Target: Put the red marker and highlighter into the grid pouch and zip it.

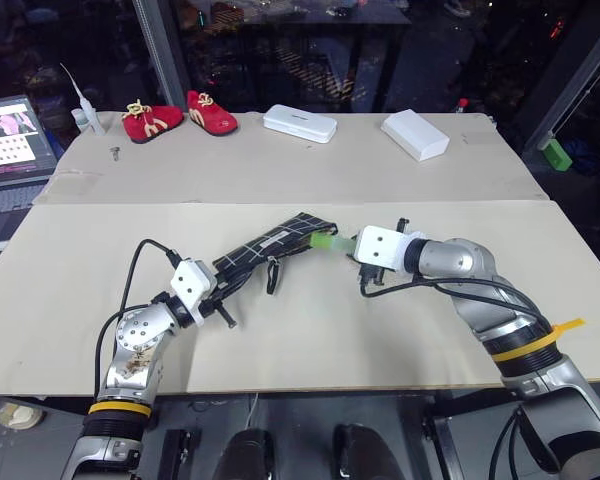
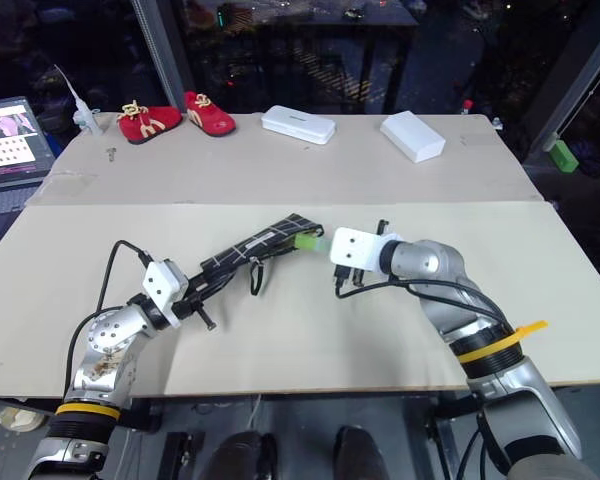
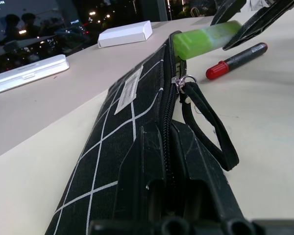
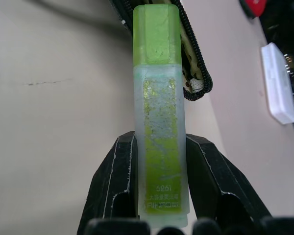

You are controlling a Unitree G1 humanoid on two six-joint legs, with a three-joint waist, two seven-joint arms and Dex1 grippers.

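Note:
The grid pouch lies slanted across the middle of the table, black with white lines, its cord loop hanging beside the zipper. My left gripper is shut on the pouch's near end. The right gripper is shut on the lime-green highlighter, holding it by its rear half. The highlighter's capped end sits at the pouch's open far mouth. On the table just beyond that mouth, in the left wrist view, lies the red marker, partly under the right gripper.
Two white cases and a pair of red shoes stand along the table's far side. A laptop is at the far left. A green block sits off the table's right end.

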